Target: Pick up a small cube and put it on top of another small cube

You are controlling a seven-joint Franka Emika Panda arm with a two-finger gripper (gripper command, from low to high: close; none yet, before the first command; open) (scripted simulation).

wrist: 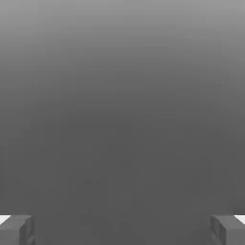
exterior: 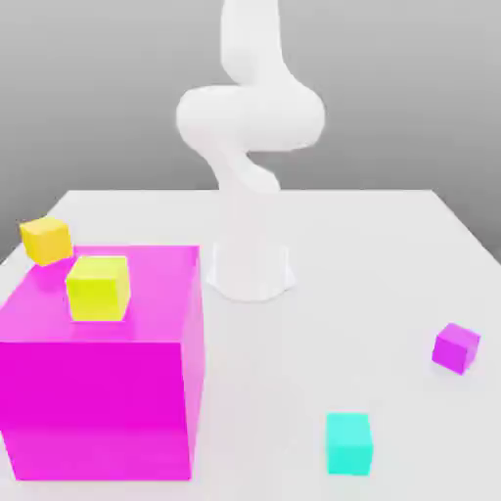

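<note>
A plain grey wall stands behind a white bench, and the white robot arm rises from its base near the middle. Using the big pink block as the marker, the small cyan cube sits on the bench off to the exterior view's right of it, near the front edge. The small purple cube sits farther from the block, on the same side. The two are apart. One yellow cube rests on top of the block, and another yellow cube sits at its back corner. The pincer is wide open and holds nothing. It looks like the start, so the arm should come straight down over the cyan cube, line its fingers up with the flat sides, and squeeze gently.
</note>
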